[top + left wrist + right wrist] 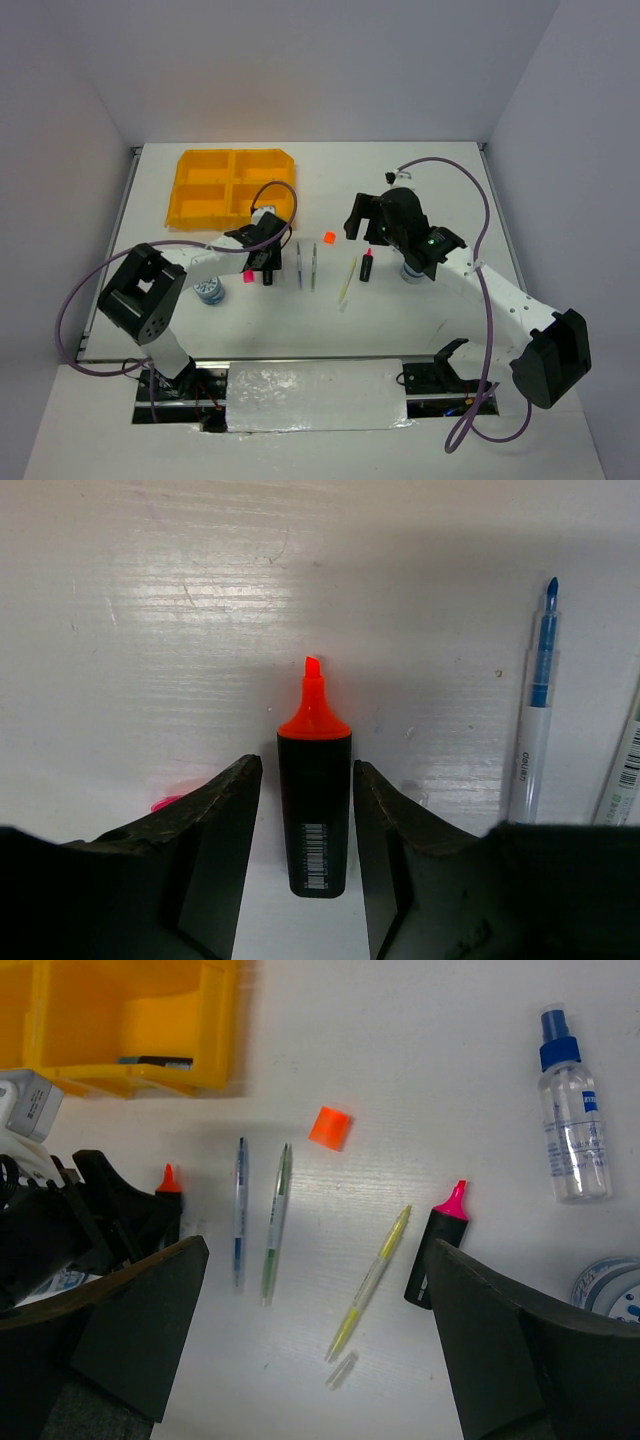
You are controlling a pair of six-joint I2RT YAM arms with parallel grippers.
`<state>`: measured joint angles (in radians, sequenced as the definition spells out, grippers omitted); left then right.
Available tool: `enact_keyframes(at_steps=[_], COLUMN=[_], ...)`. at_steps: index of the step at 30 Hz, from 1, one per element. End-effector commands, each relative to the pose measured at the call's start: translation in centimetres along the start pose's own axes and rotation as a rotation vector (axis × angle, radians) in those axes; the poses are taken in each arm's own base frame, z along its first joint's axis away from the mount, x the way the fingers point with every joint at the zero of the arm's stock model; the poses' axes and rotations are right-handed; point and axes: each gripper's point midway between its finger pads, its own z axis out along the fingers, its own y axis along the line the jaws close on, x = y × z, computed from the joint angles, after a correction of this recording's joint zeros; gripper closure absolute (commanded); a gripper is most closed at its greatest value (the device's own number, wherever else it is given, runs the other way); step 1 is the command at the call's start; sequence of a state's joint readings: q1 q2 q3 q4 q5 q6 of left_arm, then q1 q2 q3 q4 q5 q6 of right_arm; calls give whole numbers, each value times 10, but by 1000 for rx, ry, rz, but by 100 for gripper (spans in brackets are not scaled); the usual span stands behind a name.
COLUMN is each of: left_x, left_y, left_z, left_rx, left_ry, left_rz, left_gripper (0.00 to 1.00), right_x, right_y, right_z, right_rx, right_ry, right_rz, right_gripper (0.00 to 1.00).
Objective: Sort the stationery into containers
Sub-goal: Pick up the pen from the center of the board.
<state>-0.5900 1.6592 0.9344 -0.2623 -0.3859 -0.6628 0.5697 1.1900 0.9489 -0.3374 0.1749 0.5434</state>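
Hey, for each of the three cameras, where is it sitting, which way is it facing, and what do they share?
Top external: above and behind the bases, looking down on the table; both whole arms, left gripper and right gripper show.
Left wrist: low over the table, facing down along its fingers, which flank an orange highlighter.
Right wrist: higher, facing down; own fingers at the bottom corners, tray top left.
Shared: both wrist views show the orange highlighter and blue pen.
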Motion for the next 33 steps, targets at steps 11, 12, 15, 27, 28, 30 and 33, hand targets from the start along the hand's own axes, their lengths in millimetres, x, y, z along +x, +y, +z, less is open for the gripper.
enact_keyframes(at_steps=[11,12,15,27,28,30,33], left_x=[12,13,16,27,28,32,35], left_y=[10,12,16,15,15,15,14], left_z=[10,9,7,-2,-2,-2,-3], left_rx=[-48,-55,-67,-48,-50,-54,-50], left_ry=[16,16,21,28,29,33,37], left_rz=[-32,-32,-37,-40,-39,-34,-33], left_gripper=[47,47,47,43,43,43,43], right_x=[-15,-14,-13,-15,-14,-14,-14], right_y=[17,17,19,30,31,33,34], right_z=[-6,-5,-4,-2,-2,-1,0], right_rx=[-58,-60,-65,-88,-91,-95,-96], right_ry=[-51,-46,-42,-37,-34,-33,-27], right_rz=[-15,-17,-19,-25,-27,-29,-29], right_gripper=[4,4,4,4,4,4,4])
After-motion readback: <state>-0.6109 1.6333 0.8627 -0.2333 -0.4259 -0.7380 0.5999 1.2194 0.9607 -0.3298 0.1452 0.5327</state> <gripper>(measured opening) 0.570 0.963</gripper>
